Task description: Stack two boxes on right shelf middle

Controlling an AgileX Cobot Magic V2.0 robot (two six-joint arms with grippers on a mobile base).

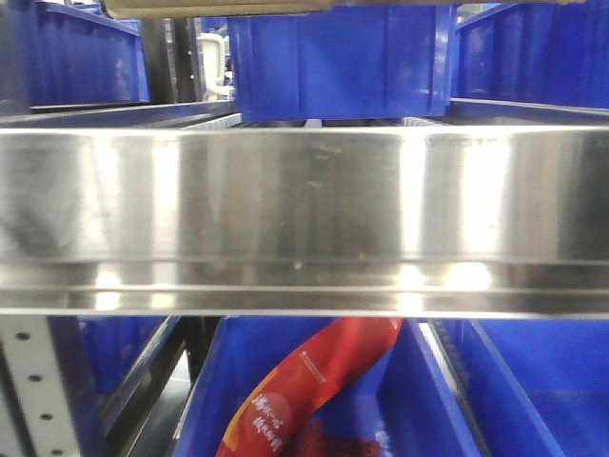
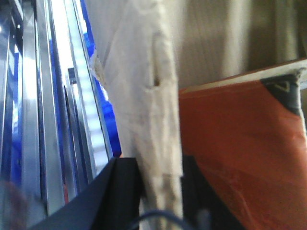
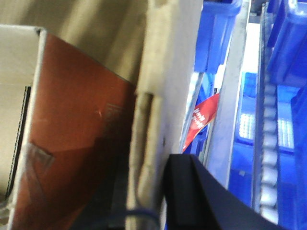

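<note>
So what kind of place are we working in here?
Probably a warehouse or stockroom storage aisle: a stainless-steel shelf on grey perforated uprights, rows of blue plastic bins above and below it, and a cardboard box close to the wrist cameras.

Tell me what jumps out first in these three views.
The shiny steel shelf rim spans the whole front view, with blue bins above it and a red packet in a bin below. In the left wrist view, a wrinkled box flap is pinched in the left gripper.
</note>
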